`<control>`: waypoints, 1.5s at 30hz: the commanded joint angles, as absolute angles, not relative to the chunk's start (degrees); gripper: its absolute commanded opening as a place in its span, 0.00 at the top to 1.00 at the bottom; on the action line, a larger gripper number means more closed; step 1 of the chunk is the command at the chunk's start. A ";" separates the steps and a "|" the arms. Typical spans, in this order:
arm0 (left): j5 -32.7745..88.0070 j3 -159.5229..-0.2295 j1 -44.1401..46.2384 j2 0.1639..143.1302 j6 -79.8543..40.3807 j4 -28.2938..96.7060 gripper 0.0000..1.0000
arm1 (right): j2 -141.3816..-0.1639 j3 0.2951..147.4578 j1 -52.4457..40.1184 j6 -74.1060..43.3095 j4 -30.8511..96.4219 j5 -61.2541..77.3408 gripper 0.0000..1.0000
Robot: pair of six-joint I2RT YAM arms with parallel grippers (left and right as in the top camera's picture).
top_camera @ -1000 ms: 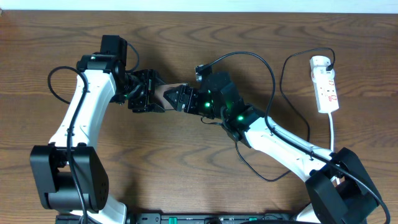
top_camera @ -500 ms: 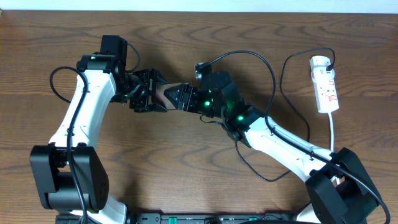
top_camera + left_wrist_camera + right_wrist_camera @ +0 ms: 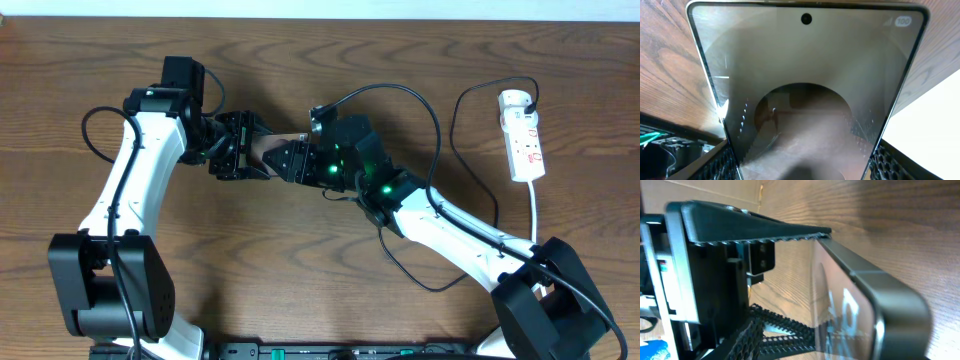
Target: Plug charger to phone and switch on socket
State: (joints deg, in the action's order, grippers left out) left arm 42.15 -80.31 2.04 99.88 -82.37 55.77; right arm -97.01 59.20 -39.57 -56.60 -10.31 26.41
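Observation:
My left gripper (image 3: 238, 150) is shut on the phone (image 3: 262, 152) and holds it off the table at centre left. In the left wrist view the phone's dark glass face (image 3: 810, 75) fills the frame between my two fingers (image 3: 805, 167). My right gripper (image 3: 288, 160) looks open, its fingers set round the phone's free end. The right wrist view shows the phone edge-on (image 3: 855, 290), with the right fingers (image 3: 785, 330) below and the left gripper (image 3: 750, 230) beyond. The charger's thin black cable (image 3: 458, 130) runs from the socket (image 3: 523, 140) at far right. Its connector tip is hidden.
The table (image 3: 300, 280) is brown wood. A thicker black arm cable (image 3: 400, 88) arches over the right wrist. The socket's white cord (image 3: 535, 205) runs toward the right arm base (image 3: 545, 300). The left arm base (image 3: 110, 290) stands at front left.
My right gripper has moved a little left along the phone, covering more of it. The left arm and the socket have stayed where they were.

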 commanded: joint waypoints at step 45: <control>46.30 -80.73 2.22 99.22 -72.16 57.80 0.93 | -96.66 60.27 -39.05 -54.81 -8.91 27.38 0.68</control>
